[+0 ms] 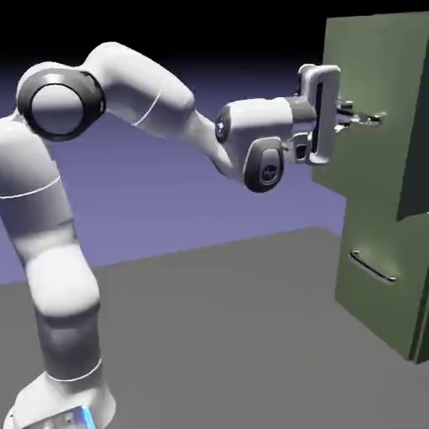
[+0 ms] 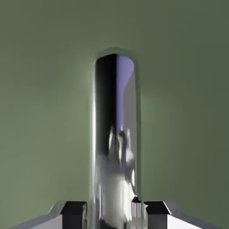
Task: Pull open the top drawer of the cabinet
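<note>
"Two fingers (image 2: 74, 215) are clenched on the silver bar handle (image 2: 114, 134), one to either side of it!"

"And where's the prize, the top drawer (image 1: 360, 71)? High on the green cabinet (image 1: 425, 323), over at the exterior view's right, its front apparently standing proud of the lower drawer (image 1: 362, 226)."

"What might spoil it?"

"A slip! That bar is smooth and slim; a crooked pull could slide the tips along it or off its end. Pull across the drawer's line and it might bind."

"Anything in the way?"

"The lower handle (image 1: 373, 266) sits well below, out of the likely path. No loose object shows on the dark worktop (image 1: 209, 352). The arm (image 1: 63, 285) itself is the awkward neighbour: it must fold back as the drawer comes towards it."
</note>
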Tool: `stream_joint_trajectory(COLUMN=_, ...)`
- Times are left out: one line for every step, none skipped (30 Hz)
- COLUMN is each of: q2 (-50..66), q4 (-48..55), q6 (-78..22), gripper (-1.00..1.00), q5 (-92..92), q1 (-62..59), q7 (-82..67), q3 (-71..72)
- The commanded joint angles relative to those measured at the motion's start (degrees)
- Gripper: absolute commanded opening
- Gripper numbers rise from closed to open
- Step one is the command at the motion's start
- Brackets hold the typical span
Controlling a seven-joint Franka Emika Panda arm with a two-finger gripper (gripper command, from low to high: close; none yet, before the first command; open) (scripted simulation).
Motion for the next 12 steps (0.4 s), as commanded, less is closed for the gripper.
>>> stream_joint_trajectory(q2=-2.1, q4=-2.0, q6=-0.1, gripper=-1.00, q5=0.2, q1=-0.2, q7=-0.3, q3=0.3)
stream_joint_trajectory(q2=-4.1, q4=-4.0, q6=-0.2, gripper=-1.00, q5=0.4, q1=-0.4, q7=-0.6, q3=0.5)
stream_joint_trajectory(q2=-6.2, q4=-5.9, q6=-0.4, gripper=-1.00, q5=0.6, q1=-0.6, q7=-0.9, q3=0.8)
stream_joint_trajectory(q2=-8.3, q4=-7.7, q6=-0.6, gripper=-1.00, q5=0.8, q1=-0.8, q7=-1.1, q3=1.0)
stream_joint_trajectory(q2=-10.4, q4=-9.5, q6=-0.9, gripper=-1.00, q5=0.9, q1=-1.0, q7=-1.3, q3=1.3)
stream_joint_trajectory(q2=-12.5, q4=-11.2, q6=-1.3, gripper=-1.00, q5=1.1, q1=-1.2, q7=-1.5, q3=1.5)
stream_joint_trajectory(q2=-14.5, q4=-12.9, q6=-1.7, gripper=-1.00, q5=1.2, q1=-1.4, q7=-1.6, q3=1.7)
stream_joint_trajectory(q2=-16.2, q4=-14.1, q6=-2.1, gripper=-1.00, q5=1.3, q1=-1.6, q7=-1.7, q3=1.9)
stream_joint_trajectory(q2=-16.2, q4=-14.1, q6=-2.1, gripper=1.00, q5=1.3, q1=-1.6, q7=-1.7, q3=1.9)
stream_joint_trajectory(q2=-16.2, q4=-14.1, q6=-2.1, gripper=1.00, q5=1.3, q1=-1.6, q7=-1.7, q3=1.9)
stream_joint_trajectory(q2=-18.3, q4=-15.5, q6=-2.8, gripper=1.00, q5=1.4, q1=-1.8, q7=-1.8, q3=2.1)
stream_joint_trajectory(q2=-20.3, q4=-16.9, q6=-3.5, gripper=1.00, q5=1.5, q1=-2.0, q7=-1.9, q3=2.3)
